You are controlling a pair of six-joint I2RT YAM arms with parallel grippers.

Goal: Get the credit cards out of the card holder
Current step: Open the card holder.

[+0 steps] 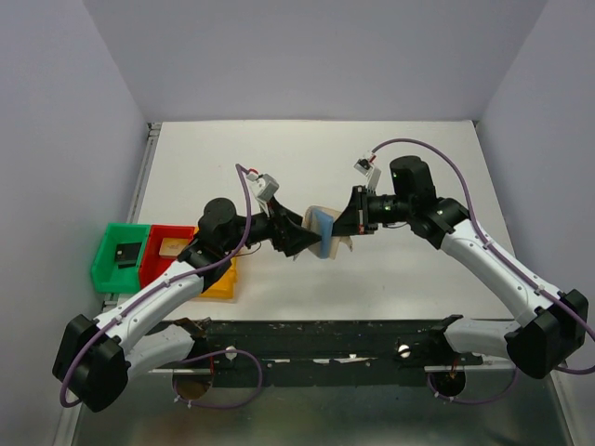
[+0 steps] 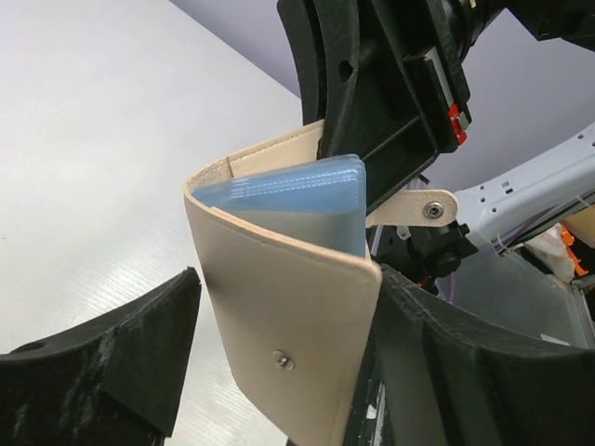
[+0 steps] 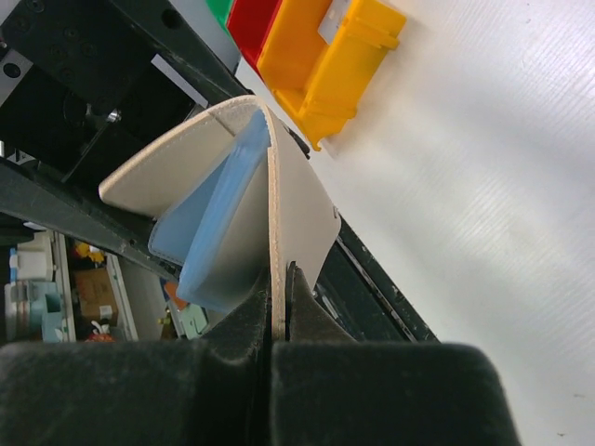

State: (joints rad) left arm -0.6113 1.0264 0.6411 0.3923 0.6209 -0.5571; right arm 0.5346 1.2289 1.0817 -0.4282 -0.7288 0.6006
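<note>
- Spreading out beneath both grippers is the white table (image 1: pixel 438 176).
- Three plastic bins stand in a row on it, behind the left gripper (image 1: pixel 302 240) and beside its arm: a green bin (image 1: pixel 104 265) farthest from it, a red bin (image 1: pixel 186 232) in the middle, and a yellow bin (image 1: pixel 221 283) nearest.
- Between the two grippers the card holder (image 2: pixel 279 316) is held up off the table, half folded, with its tan outside facing the left wrist camera and a light-blue inner panel (image 2: pixel 297 190) showing inside the fold.
- The right gripper (image 3: pixel 279 288) has its fingers (image 3: pixel 307 316) pressed together on the thin edge of one tan flap.
- The left gripper's fingers (image 2: pixel 102 372) are spread wide on either side of the other tan flap; one lies against it, and the other is just beside it.
- Well behind the left gripper, a black card (image 1: pixel 125 252) lies in the green bin and an orange-gold card (image 1: pixel 173 246) in the red bin.
- Whether any cards sit in the holder's pockets cannot be told.
</note>
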